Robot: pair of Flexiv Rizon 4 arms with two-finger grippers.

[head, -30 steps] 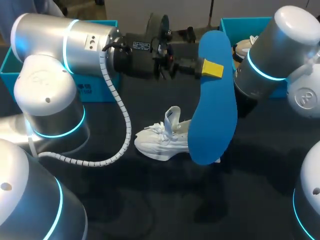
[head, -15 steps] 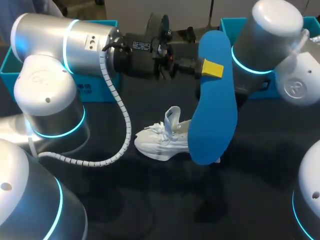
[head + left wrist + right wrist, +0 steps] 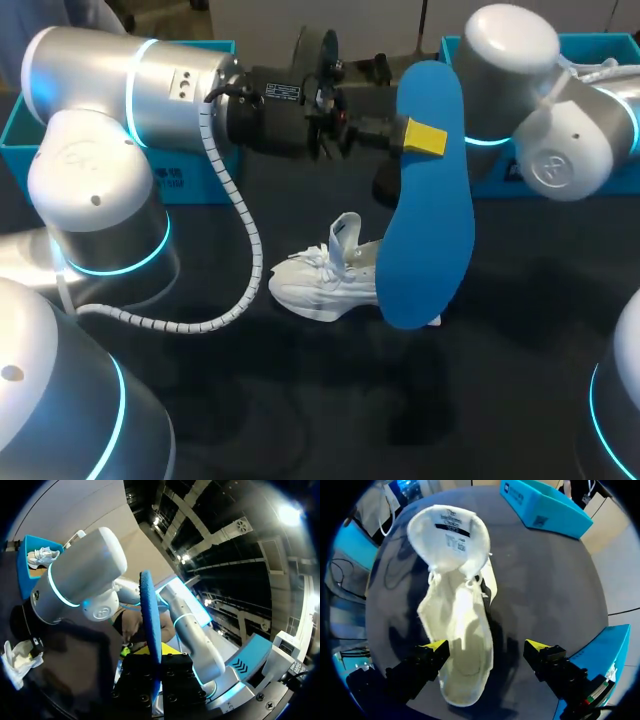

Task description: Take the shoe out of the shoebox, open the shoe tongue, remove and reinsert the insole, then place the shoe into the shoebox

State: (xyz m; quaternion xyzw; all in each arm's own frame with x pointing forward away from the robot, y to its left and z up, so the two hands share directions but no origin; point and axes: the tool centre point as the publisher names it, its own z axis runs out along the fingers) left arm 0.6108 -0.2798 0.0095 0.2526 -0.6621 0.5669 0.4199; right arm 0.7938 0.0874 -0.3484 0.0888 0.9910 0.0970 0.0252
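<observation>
head view: my left arm (image 3: 130, 100) comes in from the left and reaches across the back of the table (image 3: 520, 330). its left gripper (image 3: 425, 137) is pinching the blue insole (image 3: 430, 220) near one end, one yellow tip flat against the face turned toward me. the insole hangs upright, its lower end in front of the heel part of the white shoe (image 3: 320, 280). the shoe lies on the dark tabletop with its tongue (image 3: 345, 235) standing up. my right arm (image 3: 530, 110) sits at the back right, in front of the right shoebox (image 3: 455, 45); the insole hides its gripper here. the left shoebox (image 3: 190, 180) stands behind my left arm.

left wrist view: the insole (image 3: 150, 615) shows edge-on, clamped between the fingers of the left gripper (image 3: 152, 652) and rising straight out ahead of it. past it is my right arm (image 3: 85, 580), and beyond that the right shoebox (image 3: 22, 575) with a second shoe (image 3: 42, 557) inside.

right wrist view: the right gripper (image 3: 486, 645) hangs over the shoe (image 3: 457, 620), fingers spread wide and holding nothing. the shoe's heel end lies between the two yellow tips, nearer one of them; i cannot tell whether it touches. the tongue (image 3: 450, 537) is folded open, its inner face up.
</observation>
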